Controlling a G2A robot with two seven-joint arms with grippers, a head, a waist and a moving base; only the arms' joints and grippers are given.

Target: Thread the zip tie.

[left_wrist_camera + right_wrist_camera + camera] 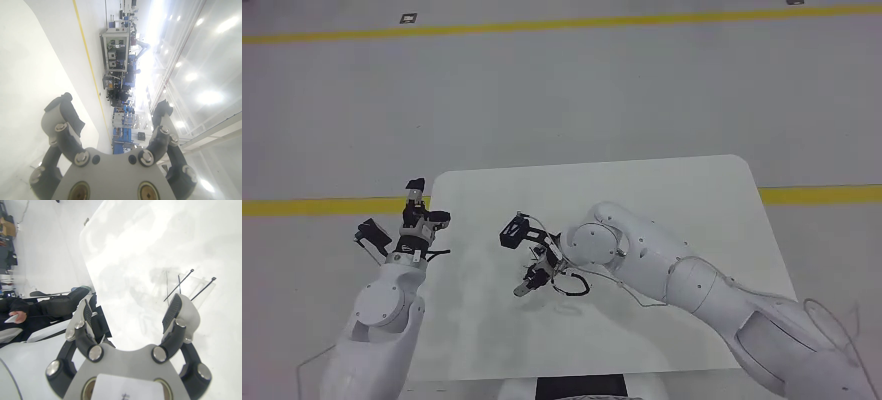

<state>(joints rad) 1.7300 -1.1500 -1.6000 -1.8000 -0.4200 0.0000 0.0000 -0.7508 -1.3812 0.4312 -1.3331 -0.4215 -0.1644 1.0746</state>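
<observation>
**Spotter:** Where are the zip ties (pixel 205 286)?

**Me:** On a clear stand (pixel 192 285) on the table (pixel 141 247), just beyond one fingertip of my right gripper (pixel 130 302), off to the side of the gap. They lie slantwise, heads at the far end.

**Spotter:** How many?

**Me:** I count three, with two heads showing. My right gripper is wide open and empty, and it's the nearer one. My left gripper (pixel 114 102), also spread and empty, points off the table.

Bright, even overhead light washes the white bench (pixel 642 180), its glossy top mottled with pale reflections (pixel 132 247). Beyond the bench's far edge, rows of ceiling lamps (pixel 208 96) flare into white glare, leaving the dark jaws of the left gripper (pixel 114 100) silhouetted. The bench's edge bows under wide-angle distortion.
</observation>
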